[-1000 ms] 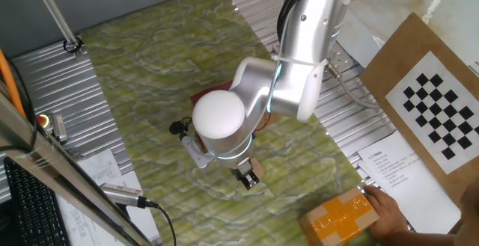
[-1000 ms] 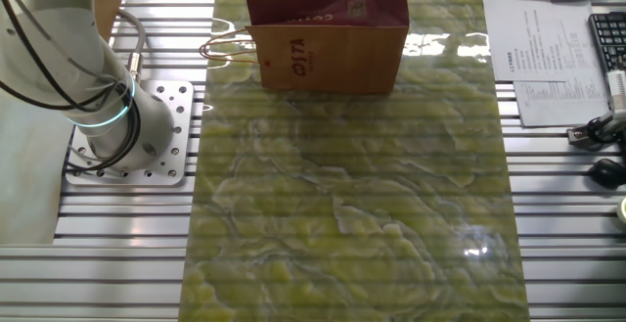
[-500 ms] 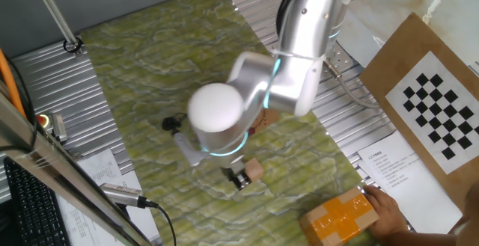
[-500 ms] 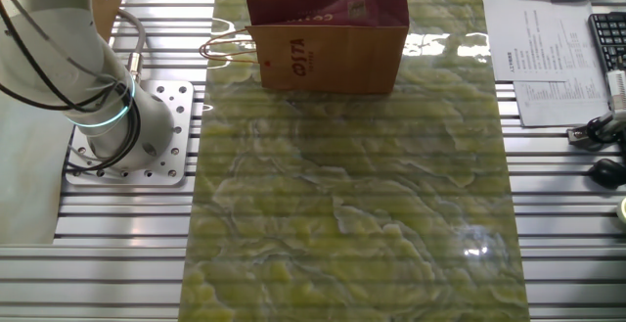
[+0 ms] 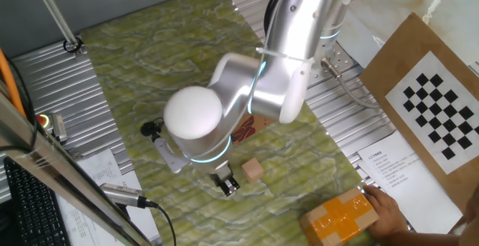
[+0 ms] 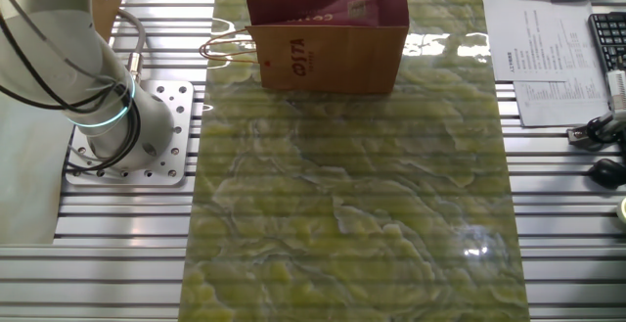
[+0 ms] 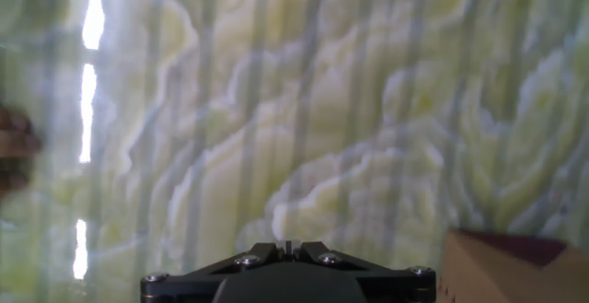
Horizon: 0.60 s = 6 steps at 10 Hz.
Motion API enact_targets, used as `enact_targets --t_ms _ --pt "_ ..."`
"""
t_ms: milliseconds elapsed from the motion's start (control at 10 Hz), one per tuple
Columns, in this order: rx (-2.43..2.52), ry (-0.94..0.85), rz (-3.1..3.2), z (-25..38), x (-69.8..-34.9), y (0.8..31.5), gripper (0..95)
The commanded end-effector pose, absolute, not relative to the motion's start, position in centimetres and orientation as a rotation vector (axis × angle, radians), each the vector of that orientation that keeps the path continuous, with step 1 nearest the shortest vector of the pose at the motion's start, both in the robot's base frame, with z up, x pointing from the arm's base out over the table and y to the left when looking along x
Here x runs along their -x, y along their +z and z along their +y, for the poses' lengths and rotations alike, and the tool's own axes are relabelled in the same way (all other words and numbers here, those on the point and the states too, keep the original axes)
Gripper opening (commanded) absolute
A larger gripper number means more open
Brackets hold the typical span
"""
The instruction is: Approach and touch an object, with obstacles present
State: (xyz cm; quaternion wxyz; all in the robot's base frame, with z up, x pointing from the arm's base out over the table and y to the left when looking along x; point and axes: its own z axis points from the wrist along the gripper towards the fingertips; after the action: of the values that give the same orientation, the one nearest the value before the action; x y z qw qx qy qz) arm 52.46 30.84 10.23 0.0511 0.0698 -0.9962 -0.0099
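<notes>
The small tan wooden cube (image 5: 253, 170) sits on the green marbled mat. My gripper (image 5: 227, 188) is just left of it, well above the mat, a short gap apart, fingers together and holding nothing. In the hand view my gripper (image 7: 287, 245) shows its jaws closed at the bottom edge, and the paper bag fills the bottom right corner. The brown COSTA paper bag (image 6: 328, 38) stands upright at the mat's far end; in the first fixed view only a red sliver of the bag (image 5: 244, 131) shows behind my arm. The cube is hidden in the other fixed view.
A person's hand (image 5: 388, 210) holds an orange-yellow taped box (image 5: 340, 217) at the mat's corner, right of the cube. A checkerboard card (image 5: 441, 111) lies off the mat. My arm's base (image 6: 117, 126) stands beside the mat. Papers and cables lie along the edges.
My gripper has slid left, away from the cube, which now stands uncovered to its right. The cube, bag and box have not moved.
</notes>
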Motion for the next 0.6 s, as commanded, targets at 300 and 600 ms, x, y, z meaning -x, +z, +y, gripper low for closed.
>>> enact_targets --t_ms 300,600 --pt "-0.225 -0.03 -3.063 30.05 -52.98 10.71 0.0" --pt "-0.258 -0.03 -3.068 29.61 -53.11 10.91 0.0"
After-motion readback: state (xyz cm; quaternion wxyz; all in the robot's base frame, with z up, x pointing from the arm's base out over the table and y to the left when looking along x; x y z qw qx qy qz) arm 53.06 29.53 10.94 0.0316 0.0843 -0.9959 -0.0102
